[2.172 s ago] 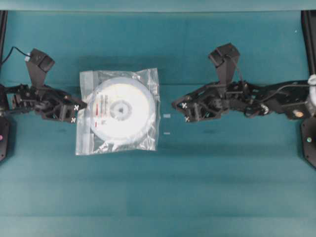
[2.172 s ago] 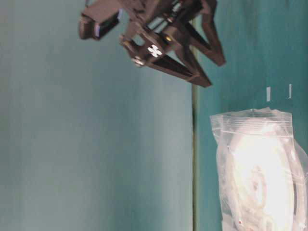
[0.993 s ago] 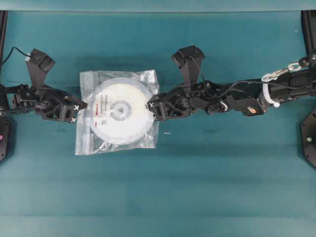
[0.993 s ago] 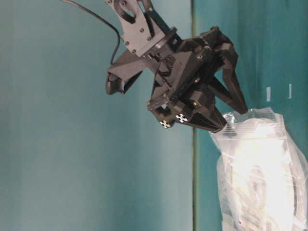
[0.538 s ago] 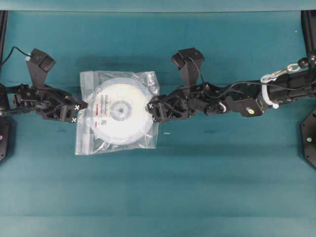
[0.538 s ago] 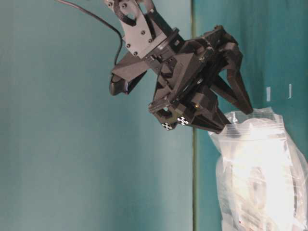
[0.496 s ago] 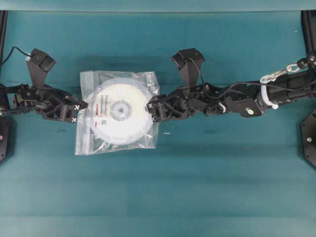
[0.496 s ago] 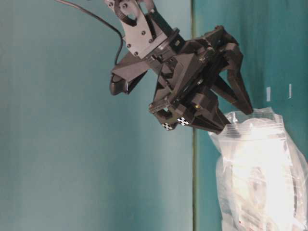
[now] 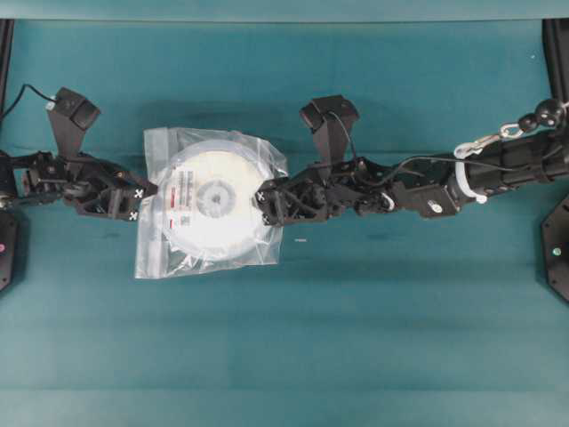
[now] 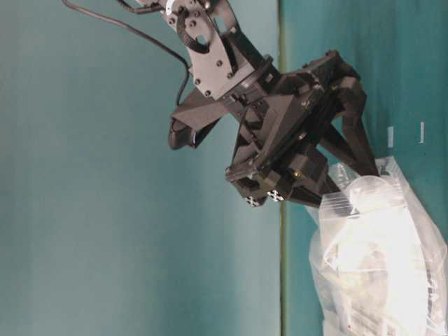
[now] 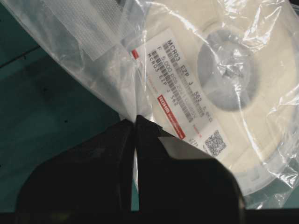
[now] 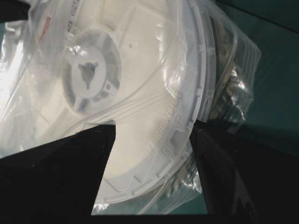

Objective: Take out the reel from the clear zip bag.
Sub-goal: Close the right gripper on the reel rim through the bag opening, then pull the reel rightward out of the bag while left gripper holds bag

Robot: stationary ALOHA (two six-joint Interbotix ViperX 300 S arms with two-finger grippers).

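Note:
The white reel point(image 9: 216, 197) lies flat inside the clear zip bag point(image 9: 160, 253) on the teal table, left of centre. Its label with a red stripe point(image 11: 180, 91) shows in the left wrist view. My left gripper point(image 9: 142, 197) is shut on the bag's left edge, pinching thin plastic point(image 11: 135, 119). My right gripper point(image 9: 263, 206) is open at the bag's right edge. Its jaws stand wide apart on either side of the bagged reel rim point(image 12: 187, 107). In the table-level view the right gripper point(image 10: 346, 185) presses into the crumpled bag point(image 10: 381, 259).
A small white tape mark point(image 9: 300, 240) sits on the table just right of the bag. Two such marks point(image 10: 390, 136) show in the table-level view. Black frame posts point(image 9: 556, 53) stand at the table's far left and right edges.
My right gripper has moved further left onto the bag's right edge, still open, and the bag's right side has crumpled and lifted. My left gripper has kept its hold.

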